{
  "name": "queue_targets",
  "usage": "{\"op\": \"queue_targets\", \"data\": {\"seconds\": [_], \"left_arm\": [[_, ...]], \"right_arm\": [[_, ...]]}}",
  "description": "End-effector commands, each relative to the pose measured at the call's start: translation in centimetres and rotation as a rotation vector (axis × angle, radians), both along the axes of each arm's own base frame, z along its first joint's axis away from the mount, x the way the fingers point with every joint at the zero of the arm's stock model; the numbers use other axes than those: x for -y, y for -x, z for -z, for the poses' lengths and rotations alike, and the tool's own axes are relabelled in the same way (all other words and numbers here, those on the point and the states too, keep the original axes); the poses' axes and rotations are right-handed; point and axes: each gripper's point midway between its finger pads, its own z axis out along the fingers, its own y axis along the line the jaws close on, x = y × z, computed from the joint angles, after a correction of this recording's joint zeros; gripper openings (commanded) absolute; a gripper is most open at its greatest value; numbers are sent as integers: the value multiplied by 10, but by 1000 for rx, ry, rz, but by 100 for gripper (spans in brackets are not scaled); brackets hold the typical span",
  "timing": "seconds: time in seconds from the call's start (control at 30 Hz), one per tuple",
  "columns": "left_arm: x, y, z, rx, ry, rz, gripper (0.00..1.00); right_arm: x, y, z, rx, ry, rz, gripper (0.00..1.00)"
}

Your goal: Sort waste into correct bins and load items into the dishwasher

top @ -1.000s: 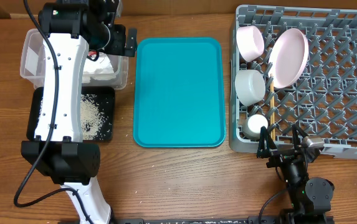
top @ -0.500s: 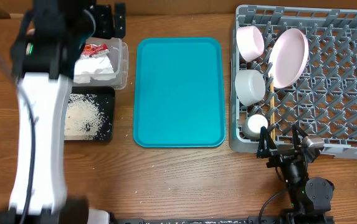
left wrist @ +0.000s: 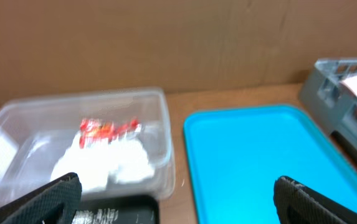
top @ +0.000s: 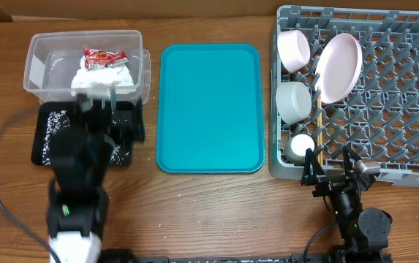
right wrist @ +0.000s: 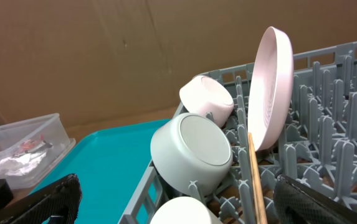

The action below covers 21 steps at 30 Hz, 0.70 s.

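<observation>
Overhead, the red wrapper (top: 104, 56) rests against the far side of the white napkin (top: 99, 79) inside the clear tub (top: 41, 45). The rice (top: 47, 137) is scattered in the black tray (top: 38, 153), which touches the tub's near wall. My left gripper (left wrist: 176, 190) hangs above that tray, fingers spread wide with nothing between them. Through its wrist camera the wrapper sits ahead and to the left of the jaws, its long axis crosswise to my reach, so this arm is much the nearer to all the waste. To the right of the teal tray (top: 209, 109), the grey rack (top: 399, 131) holds the plate (top: 338, 67) on edge, two bowls (top: 294, 49), the cup (top: 300, 146) and the chopsticks (top: 316, 120). The chopsticks lie front to back, pointing toward my right gripper (top: 330, 169), which sits at the rack's near edge, also spread and holding nothing. I judge that sorting and loading look finished, so neither arm needs to reach in.
</observation>
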Motion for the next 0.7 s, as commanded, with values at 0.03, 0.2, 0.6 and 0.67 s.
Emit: {"op": "queue_targets", "data": {"seconds": [0.03, 0.2, 0.6, 0.67], "left_arm": [[-6, 31, 36, 79, -3, -24, 100], [-9, 53, 60, 191, -10, -44, 100], [-12, 75, 110, 156, -29, -64, 100], [-14, 76, 101, 193, -27, -78, 100]], "right_arm": [[-1, 0, 2, 4, -1, -4, 100], [-1, 0, 2, 4, -1, -5, 100], [-1, 0, 2, 4, -1, -4, 100], [-1, 0, 2, 4, -1, -4, 100]]}}
